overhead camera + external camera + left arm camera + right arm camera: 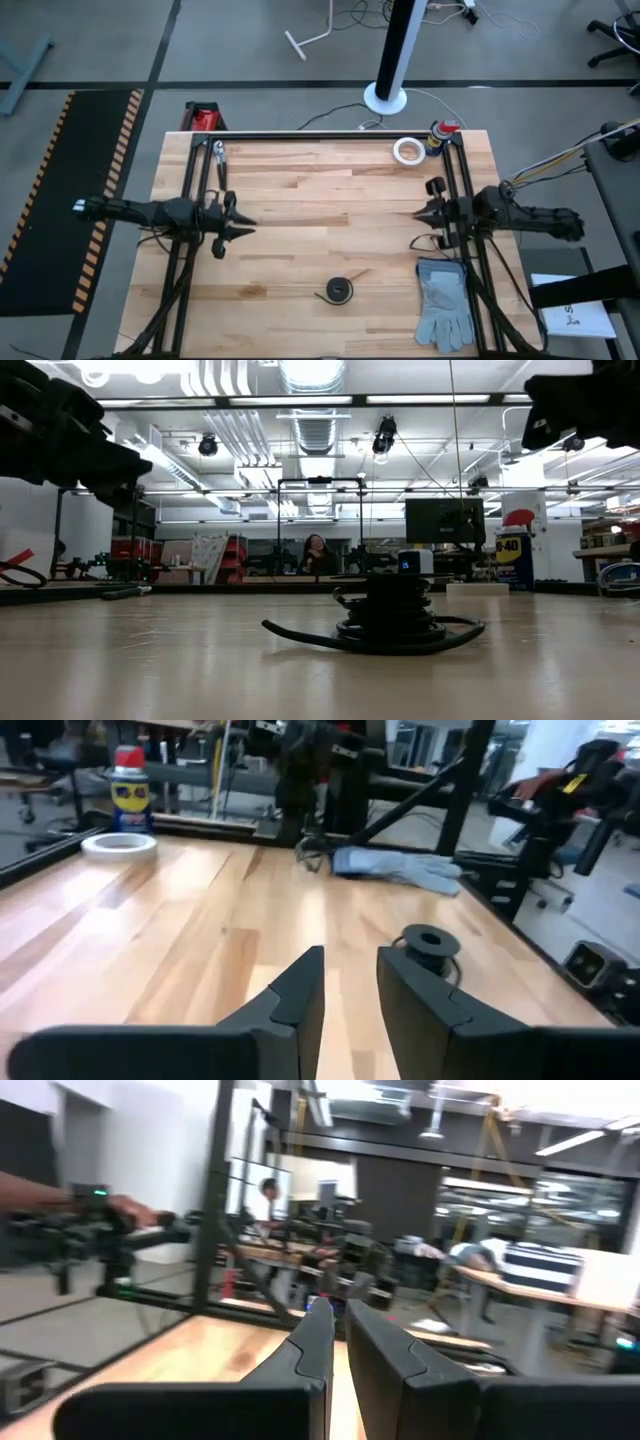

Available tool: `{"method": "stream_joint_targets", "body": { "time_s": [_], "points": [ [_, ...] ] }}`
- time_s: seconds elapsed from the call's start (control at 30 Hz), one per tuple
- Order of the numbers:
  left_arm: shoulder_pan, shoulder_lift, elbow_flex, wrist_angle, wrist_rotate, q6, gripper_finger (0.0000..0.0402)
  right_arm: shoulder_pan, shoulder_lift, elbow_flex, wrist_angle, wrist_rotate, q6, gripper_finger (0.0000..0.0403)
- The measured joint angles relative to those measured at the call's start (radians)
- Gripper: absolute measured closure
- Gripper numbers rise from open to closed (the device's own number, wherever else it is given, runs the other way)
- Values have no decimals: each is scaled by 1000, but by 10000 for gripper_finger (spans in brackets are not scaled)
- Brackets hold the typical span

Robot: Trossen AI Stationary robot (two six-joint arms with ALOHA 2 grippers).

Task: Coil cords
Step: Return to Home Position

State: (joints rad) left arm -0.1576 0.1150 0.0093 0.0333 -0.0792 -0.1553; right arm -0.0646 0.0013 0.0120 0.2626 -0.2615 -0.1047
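Well, the cord (338, 291) lies as a small, tight black coil on the wooden table (290, 190), at about six o'clock from the table's middle and near the front edge, with one loose end curling out beside it. Neither gripper touches it. The left gripper (243, 230) hangs raised over the table at nine o'clock, its fingers slightly spread with a clear gap between them, holding nothing. The right gripper (420, 212) hangs at three o'clock, fingers pressed almost together, empty too. A grey glove (445, 305) lies at five o'clock, well apart from the coil. A white tape roll (408, 151) sits at one o'clock, with a spray can (445, 129) near it.
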Motion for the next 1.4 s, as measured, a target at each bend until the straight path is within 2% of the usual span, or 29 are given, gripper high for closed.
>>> {"method": "stream_joint_targets", "body": {
  "time_s": [0.13,0.27,0.5,0.9,1.4],
  "points": [
    [44,7,0,-5,6,0,309,-66,0,0,0,0,0,378],
    [79,-12,0,-6,6,0,301,-76,13,-1,-11,0,0,374],
    [91,-98,0,-6,6,0,289,-77,1,-1,-211,2,0,379],
    [95,-115,-1,-8,10,0,279,-78,0,-1,-212,10,0,374],
    [94,-84,-1,-7,10,0,304,-78,1,-1,-214,10,0,374]
  ]
}}
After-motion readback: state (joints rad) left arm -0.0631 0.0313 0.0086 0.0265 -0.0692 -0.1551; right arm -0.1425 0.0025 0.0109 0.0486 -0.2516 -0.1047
